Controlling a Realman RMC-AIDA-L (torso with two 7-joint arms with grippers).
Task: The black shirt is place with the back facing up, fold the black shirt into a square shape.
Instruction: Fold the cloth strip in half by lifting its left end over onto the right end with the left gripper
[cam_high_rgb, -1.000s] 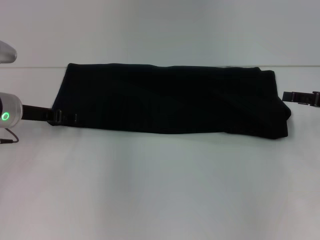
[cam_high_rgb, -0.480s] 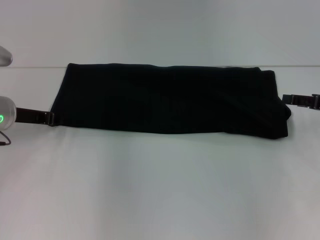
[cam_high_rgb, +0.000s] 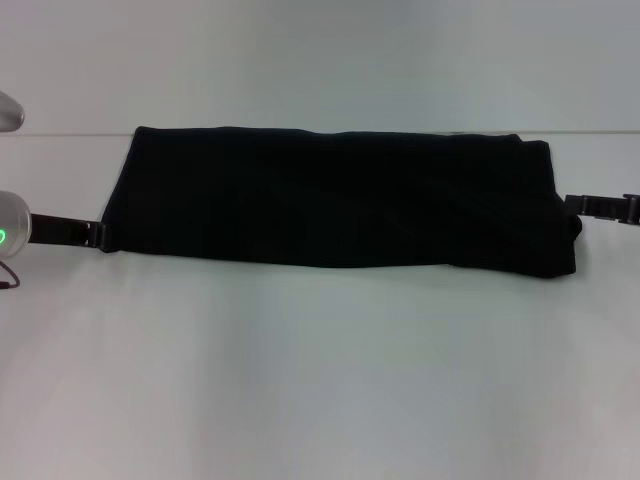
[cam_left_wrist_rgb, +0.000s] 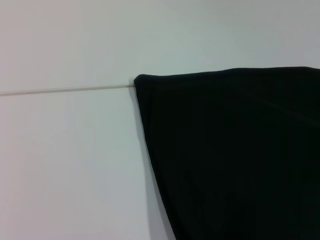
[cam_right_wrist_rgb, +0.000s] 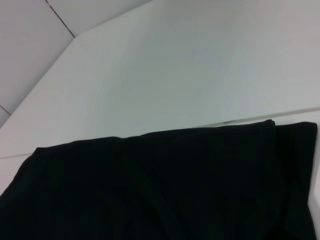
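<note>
Left gripper (cam_high_rgb: 98, 236) reaches in low from the left in the head view, its tip touching the near left corner of the black shirt (cam_high_rgb: 340, 200); whether it is pinching cloth cannot be told. Opposite, the right gripper (cam_high_rgb: 572, 204) meets the shirt's right end, its state also unclear. Folded into a long band, the shirt lies across the white table (cam_high_rgb: 320, 380). From the left wrist, the shirt (cam_left_wrist_rgb: 240, 155) shows one rounded corner. From the right wrist, layered folded edges of the shirt (cam_right_wrist_rgb: 165, 185) appear.
</note>
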